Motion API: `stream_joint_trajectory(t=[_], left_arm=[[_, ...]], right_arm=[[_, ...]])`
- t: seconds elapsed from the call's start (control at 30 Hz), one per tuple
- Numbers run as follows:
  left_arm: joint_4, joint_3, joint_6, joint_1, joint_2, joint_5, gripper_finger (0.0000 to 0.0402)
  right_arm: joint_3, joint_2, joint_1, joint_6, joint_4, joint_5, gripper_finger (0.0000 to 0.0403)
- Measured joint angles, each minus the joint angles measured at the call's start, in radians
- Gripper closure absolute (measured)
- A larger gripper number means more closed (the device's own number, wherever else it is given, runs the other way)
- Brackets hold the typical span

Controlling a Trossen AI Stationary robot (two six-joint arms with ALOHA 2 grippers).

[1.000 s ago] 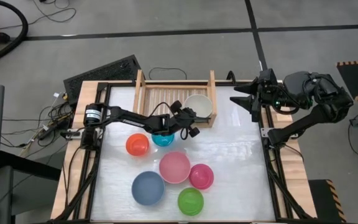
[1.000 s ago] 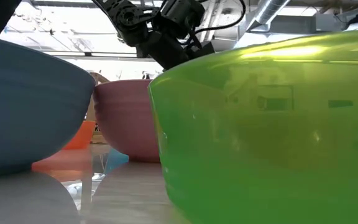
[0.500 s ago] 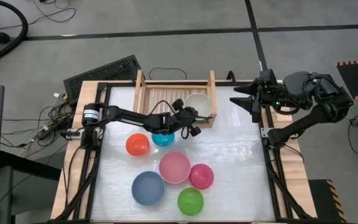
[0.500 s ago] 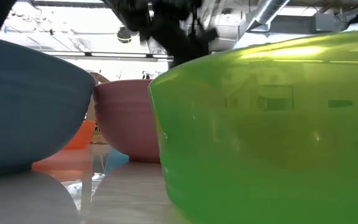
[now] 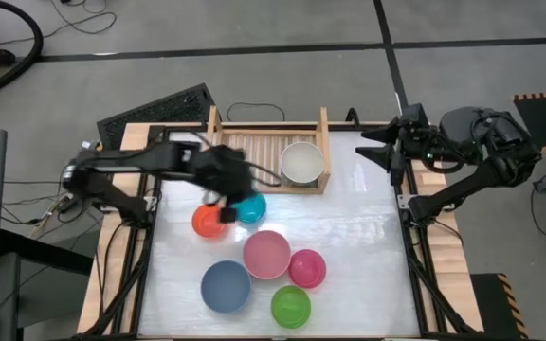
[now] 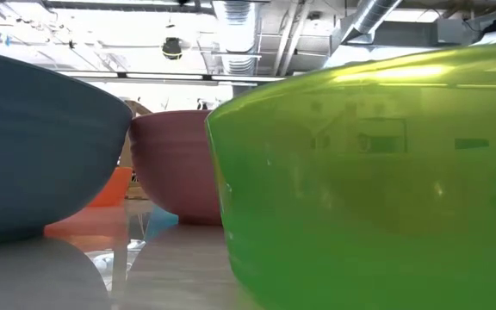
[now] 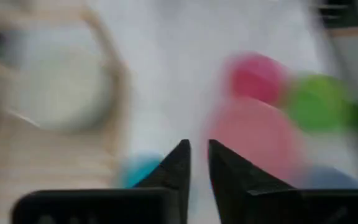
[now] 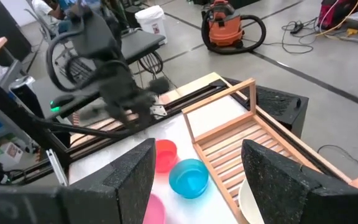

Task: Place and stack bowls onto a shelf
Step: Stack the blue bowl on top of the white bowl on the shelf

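The cream-white bowl [image 5: 302, 162] sits in the right end of the wooden shelf [image 5: 254, 142], and it also shows in the left wrist view [image 7: 55, 87]. On the table stand the teal bowl [image 5: 252, 207], red-orange bowl [image 5: 207, 222], pink bowl [image 5: 266, 254], magenta bowl [image 5: 307, 268], blue bowl [image 5: 226, 286] and lime green bowl [image 5: 290, 306]. The dark green bowl is out of view. My left gripper [image 5: 224, 210], blurred, is above the gap between the red-orange and teal bowls; its fingers [image 7: 197, 149] are nearly together and hold nothing. My right gripper [image 5: 373, 150] is open and empty at the table's far right edge.
The shelf's left and middle slats [image 5: 245, 147] are bare. In the low view the lime green bowl [image 6: 377, 172], blue bowl [image 6: 33, 146] and pink bowl [image 6: 175, 164] fill the front. White table surface [image 5: 368, 246] lies bare to the right of the bowls.
My left arm has swung fast from beside the cream-white bowl on the shelf toward the table's left and near side, and has left the low view. The cream-white bowl has stayed in the shelf. The other bowls have not moved.
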Motion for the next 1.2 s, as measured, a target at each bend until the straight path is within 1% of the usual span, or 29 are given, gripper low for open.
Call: stream_joint_trajectory(t=[0.07, 0.1, 0.2, 0.3, 0.47, 0.57, 0.67, 0.83, 1.03, 1.2], left_arm=[[-0.101, 0.0, -0.078, -0.024, -0.044, 0.11, 0.0332], [-0.148, -0.001, -0.113, -0.045, -0.065, 0.14, 0.0318], [-0.283, 0.0, -0.208, -0.128, -0.097, 0.156, 0.0277], [-0.38, -0.002, -0.281, -0.231, -0.094, 0.108, 0.0242], [-0.353, -0.002, -0.377, -0.352, -0.051, -0.015, 0.0202], [-0.356, -0.003, -0.427, -0.391, -0.006, -0.038, 0.0186], [-0.317, -0.055, -0.46, -0.428, 0.014, -0.031, 0.0172], [-0.086, -0.255, -0.542, -0.476, -0.004, -0.019, 0.0163], [0.149, -0.504, -0.662, -0.477, -0.045, -0.015, 0.0162], [0.298, -0.648, -0.746, -0.474, -0.049, -0.012, 0.0162]], right_arm=[[0.0, 0.005, 0.0, -0.009, 0.001, 0.0, 0.0138], [0.001, 0.007, 0.0, -0.01, 0.0, 0.0, 0.0138], [0.001, 0.025, 0.0, -0.01, 0.001, 0.0, 0.0138], [0.001, 0.045, 0.0, -0.01, 0.002, 0.0, 0.0138], [0.002, 0.079, 0.0, -0.01, 0.01, 0.0, 0.0138], [0.0, 0.092, 0.0, -0.01, 0.006, -0.002, 0.0138], [0.001, 0.103, 0.0, -0.01, 0.008, -0.003, 0.0138], [0.002, 0.116, 0.001, -0.01, 0.008, -0.005, 0.0138], [0.001, 0.117, -0.002, -0.01, 0.01, -0.007, 0.0138], [0.001, 0.118, -0.006, -0.009, 0.009, -0.008, 0.0138]])
